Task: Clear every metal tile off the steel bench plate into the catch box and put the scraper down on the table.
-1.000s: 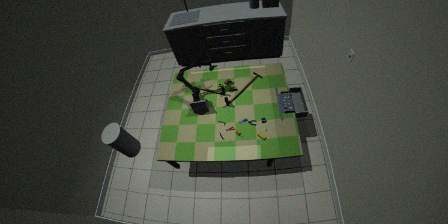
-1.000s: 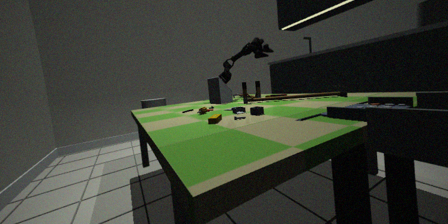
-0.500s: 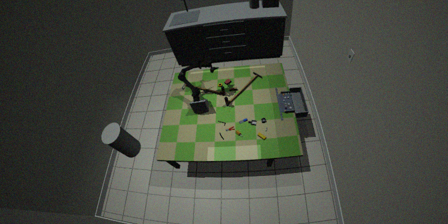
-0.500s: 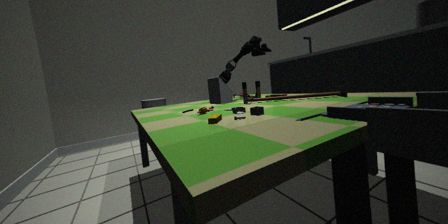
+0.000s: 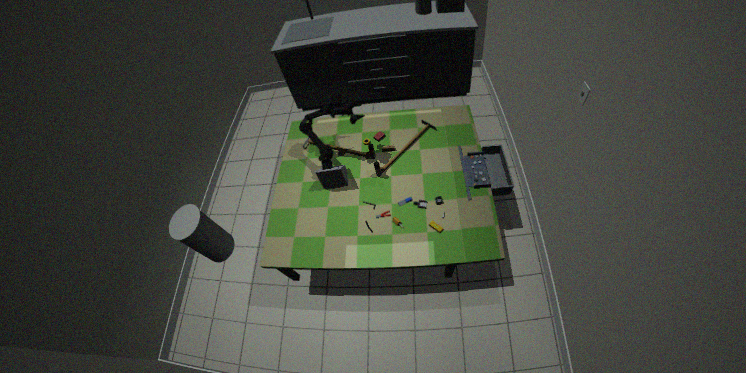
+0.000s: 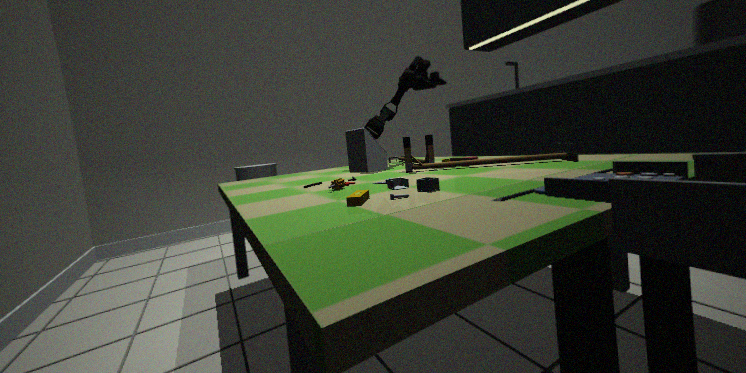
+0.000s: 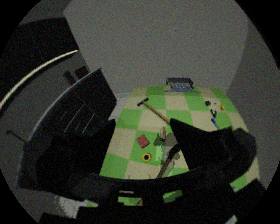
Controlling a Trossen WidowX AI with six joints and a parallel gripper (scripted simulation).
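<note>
In the top view, my end effector [image 5: 359, 112] [image 6: 439, 79] [image 7: 143, 121] is wide and empty above the bench [image 5: 308, 224] [image 6: 386, 239] [image 7: 191, 107]. The long scraper [image 5: 406, 147] [image 6: 495, 159] [image 7: 155, 111] lies toward four o'clock, its long axis running between half past seven and half past one. I can read no label.

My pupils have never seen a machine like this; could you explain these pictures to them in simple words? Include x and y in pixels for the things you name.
A black jointed robot arm [image 5: 314, 136] [image 6: 395, 97] stands on a table [image 5: 308, 221] [image 6: 334, 266] with a green and beige checked top. One picture looks down from above, one across the table from beside it, and one from the arm's own wrist. The arm's tool [image 5: 359, 115] [image 6: 442, 79] [image 7: 143, 121] is open and holds nothing. On the table lie long wooden-handled implements, a yellow block [image 5: 435, 226] [image 6: 358, 198] and small items. At one end, a plate carries little tiles beside a dark box [image 5: 502, 191].
</note>
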